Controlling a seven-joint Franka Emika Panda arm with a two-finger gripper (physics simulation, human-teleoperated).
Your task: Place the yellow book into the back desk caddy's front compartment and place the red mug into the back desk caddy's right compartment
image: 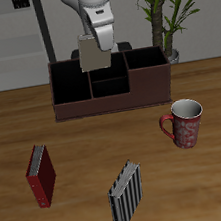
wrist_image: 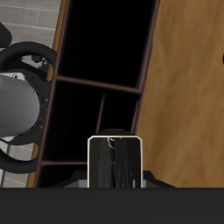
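My gripper (image: 93,42) is shut on the yellow book (image: 94,56), a thin tan-grey book that hangs upright over the back desk caddy (image: 112,104). In the wrist view the book (wrist_image: 114,162) shows edge-on between my gripper's (wrist_image: 114,175) jaws, just beside the front compartment (wrist_image: 118,114) and above the caddy's inner partitions. The front compartment (image: 110,90) is black inside and holds nothing. The right compartment (image: 149,78) (wrist_image: 109,39) also holds nothing. The red mug (image: 185,123) stands upright on the table in front of that end of the caddy, apart from it.
A dark red book (image: 40,176) and a black-and-white striped book (image: 126,196) stand upright near the table's front edge. A potted plant (image: 168,12) stands behind the caddy. The robot's base (wrist_image: 17,109) is close behind the caddy.
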